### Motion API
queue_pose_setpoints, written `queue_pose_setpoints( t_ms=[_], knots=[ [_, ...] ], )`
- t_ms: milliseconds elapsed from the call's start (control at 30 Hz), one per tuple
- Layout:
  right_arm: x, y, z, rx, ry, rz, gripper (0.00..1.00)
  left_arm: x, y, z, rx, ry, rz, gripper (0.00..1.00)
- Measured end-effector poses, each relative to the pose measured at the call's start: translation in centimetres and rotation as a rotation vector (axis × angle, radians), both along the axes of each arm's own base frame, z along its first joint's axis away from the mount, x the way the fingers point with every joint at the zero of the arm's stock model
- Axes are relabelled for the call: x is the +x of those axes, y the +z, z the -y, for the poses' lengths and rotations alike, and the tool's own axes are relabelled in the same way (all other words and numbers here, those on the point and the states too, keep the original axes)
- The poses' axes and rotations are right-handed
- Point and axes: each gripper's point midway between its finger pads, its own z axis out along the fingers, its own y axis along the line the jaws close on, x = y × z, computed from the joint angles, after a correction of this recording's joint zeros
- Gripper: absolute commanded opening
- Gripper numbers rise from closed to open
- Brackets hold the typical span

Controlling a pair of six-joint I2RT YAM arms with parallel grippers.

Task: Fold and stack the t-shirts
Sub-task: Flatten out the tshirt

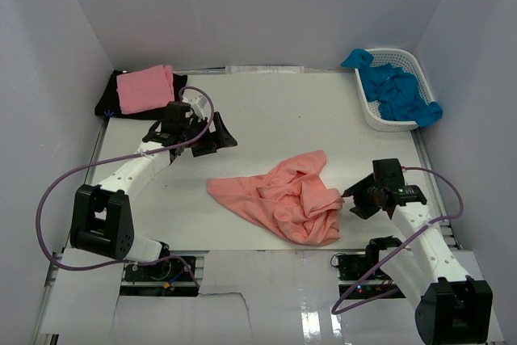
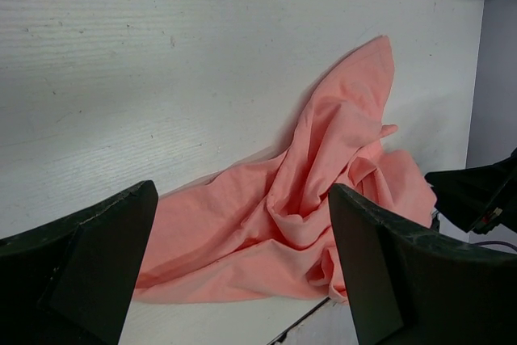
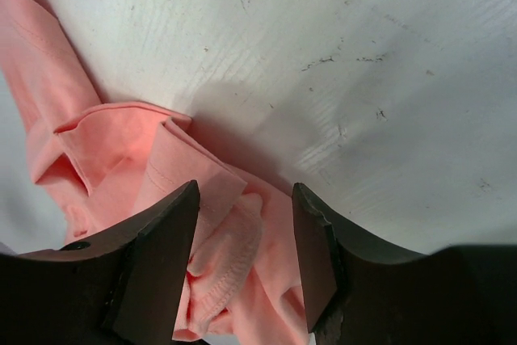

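Currently the left gripper (image 1: 212, 139) hangs with its jaws spread wide and nothing between them. The salmon-coral t-shirt (image 1: 283, 199) lies crumpled on the table (image 1: 266, 111) ahead of them, well apart. The right gripper (image 3: 242, 256) stands with its jaws half spread, astride a bunched hem at that shirt's right edge. Behind the left jaws, a folded pink t-shirt (image 1: 145, 89) rests on a black t-shirt (image 1: 107, 107).

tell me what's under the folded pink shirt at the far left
A black shirt lies under the folded pink shirt, showing only along its left, right and near edges. The rest of it, and anything else in that stack, is covered.
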Motion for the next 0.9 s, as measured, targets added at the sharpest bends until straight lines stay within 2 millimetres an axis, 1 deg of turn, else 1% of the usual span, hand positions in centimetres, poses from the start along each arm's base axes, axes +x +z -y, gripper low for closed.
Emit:
queue_pose_setpoints(
  t_ms=[167, 300, 400, 500, 600, 633, 667, 833, 867, 900],
  knots=[
    [0.6, 0.5, -0.2, 0.015, -0.008, 0.033, 0.63, 0.1, 0.1, 0.1, -0.004, -0.008, 0.009, 0.98],
    [0.9, 0.9, -0.7, 0.047, -0.017, 0.057, 0.65, 0.1, 0.3, 0.2, -0.01, -0.015, 0.016, 0.98],
    [1.0, 0.9, -0.9, 0.07, -0.027, 0.082, 0.62, 0.1, 0.4, 0.3, -0.014, -0.019, 0.017, 0.98],
    [0.6, 0.1, -1.1, 0.09, -0.038, 0.068, 0.59, 0.1, 0.4, 0.4, -0.016, -0.026, 0.021, 0.98],
    [0.2, -0.5, -1.3, 0.105, -0.044, 0.053, 0.55, 0.0, 0.4, 0.4, -0.017, -0.031, 0.023, 0.98],
    [0.3, -0.5, -1.4, 0.109, -0.046, 0.056, 0.47, 0.0, 0.5, 0.4, -0.018, -0.032, 0.023, 0.98],
    [0.3, -0.5, -1.4, 0.113, -0.047, 0.062, 0.45, 0.0, 0.5, 0.4, -0.018, -0.033, 0.023, 0.98],
    [0.9, 0.0, -1.5, 0.127, -0.064, 0.099, 0.41, 0.0, 0.5, 0.5, -0.019, -0.037, 0.024, 0.98],
    [0.9, 0.0, -1.5, 0.127, -0.065, 0.103, 0.38, 0.0, 0.5, 0.5, -0.019, -0.037, 0.024, 0.98],
    [1.0, 0.0, -1.5, 0.126, -0.066, 0.105, 0.32, 0.0, 0.5, 0.5, -0.019, -0.037, 0.025, 0.98]
  ],
)
